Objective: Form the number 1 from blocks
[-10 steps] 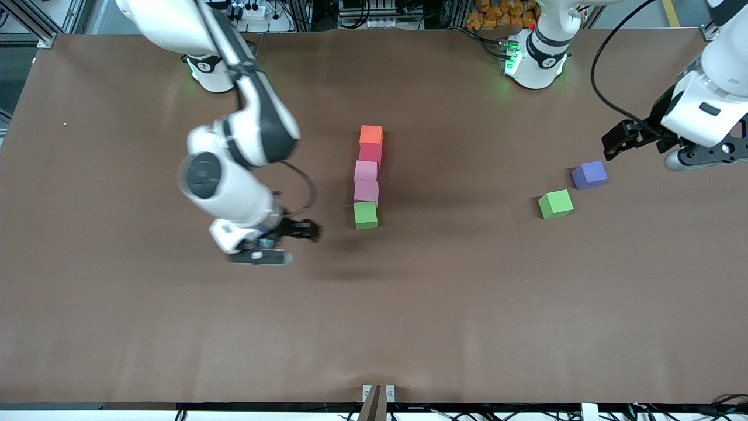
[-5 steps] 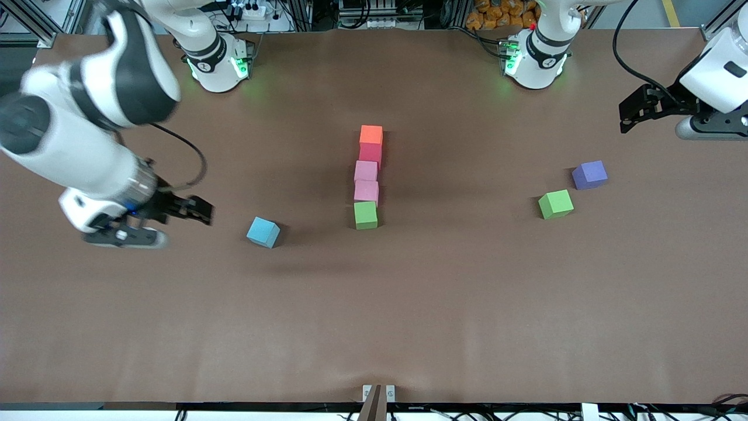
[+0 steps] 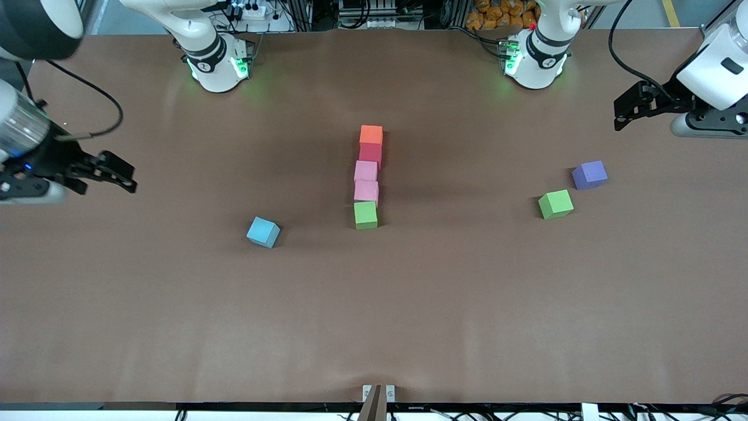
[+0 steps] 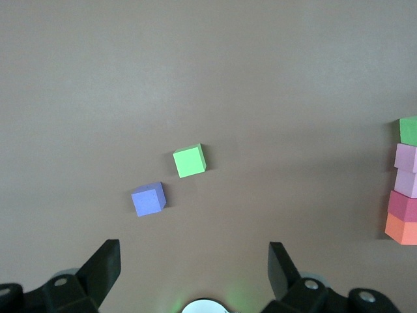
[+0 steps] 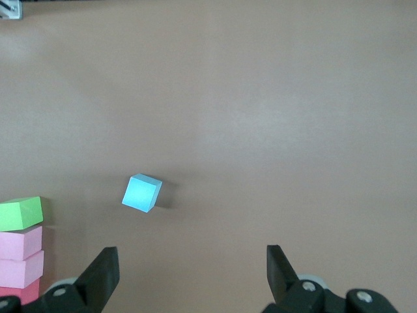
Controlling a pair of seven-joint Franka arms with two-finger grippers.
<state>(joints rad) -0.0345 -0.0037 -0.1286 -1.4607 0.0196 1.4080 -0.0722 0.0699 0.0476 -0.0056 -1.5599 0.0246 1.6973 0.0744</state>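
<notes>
Looking from largest to smallest, you first have the brown table (image 3: 175,321), and both arms are pulled out to its ends, which reads as waiting clear of the work. Your right gripper (image 3: 120,175) hangs over the table's edge at about 9 o'clock from the column of blocks, fingers spread wide and empty, as the right wrist view confirms. Your left gripper (image 3: 628,111) hangs over the table's edge at about 2 o'clock from the column, also wide apart and holding nothing. At the table's centre stands the stroke of the "1": orange block (image 3: 371,134), red block (image 3: 370,153), two pink blocks (image 3: 366,171) (image 3: 366,190) and a green block (image 3: 366,214), touching in a line running 12 to 6 o'clock, slightly staggered. Three cubes lie loose: the blue block (image 3: 263,232) at about 8 o'clock from the column, well apart from it and turned askew; the second green block (image 3: 556,204) and the purple block (image 3: 589,175) near each other toward the left arm's end, at about 3 o'clock. You may judge the stroke done, and these spares unused.
</notes>
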